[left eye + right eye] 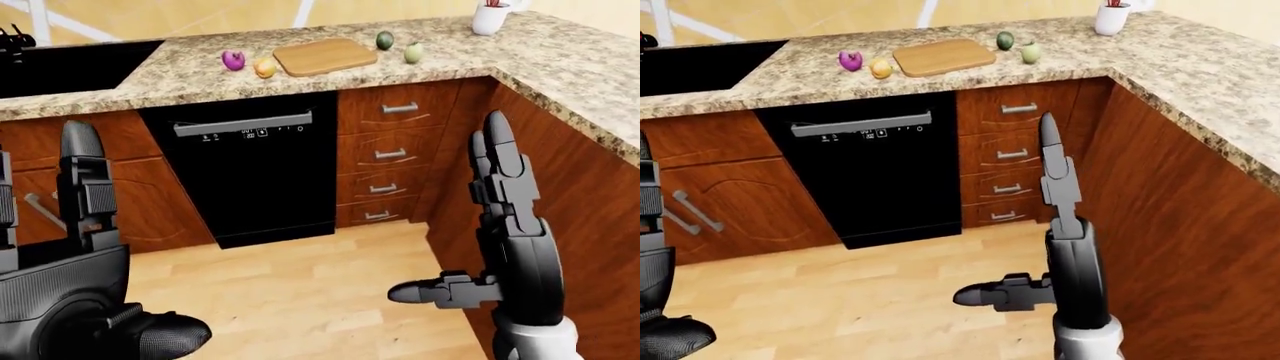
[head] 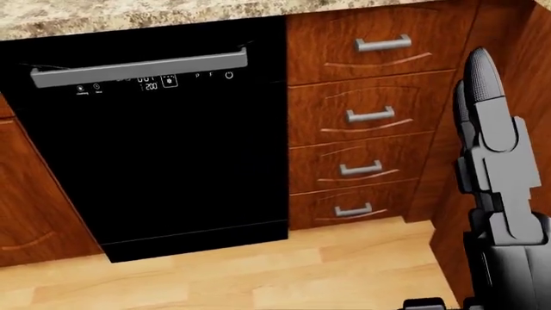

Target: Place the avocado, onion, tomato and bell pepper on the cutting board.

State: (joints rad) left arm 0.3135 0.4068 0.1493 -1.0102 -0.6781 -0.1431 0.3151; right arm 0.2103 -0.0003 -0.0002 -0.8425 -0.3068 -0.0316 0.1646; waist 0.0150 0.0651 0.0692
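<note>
Far off in the left-eye view: cutting board [image 1: 325,56] bare on the worktop [image 1: 180,71], onion [image 1: 233,60] and tomato [image 1: 264,68] left, avocado [image 1: 384,40] and bell pepper [image 1: 413,52] right. Left hand [image 1: 80,247], right hand [image 1: 505,225]: fingers spread, empty. Head view: black dishwasher [image 2: 163,142], drawers [image 2: 370,116].

The left hand [image 1: 85,247] is cut off by the left-eye view's bottom-left edge

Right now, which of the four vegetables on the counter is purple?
The onion, farthest left in the left-eye view; the yellow one, dark green avocado and pale green one are not purple.
</note>
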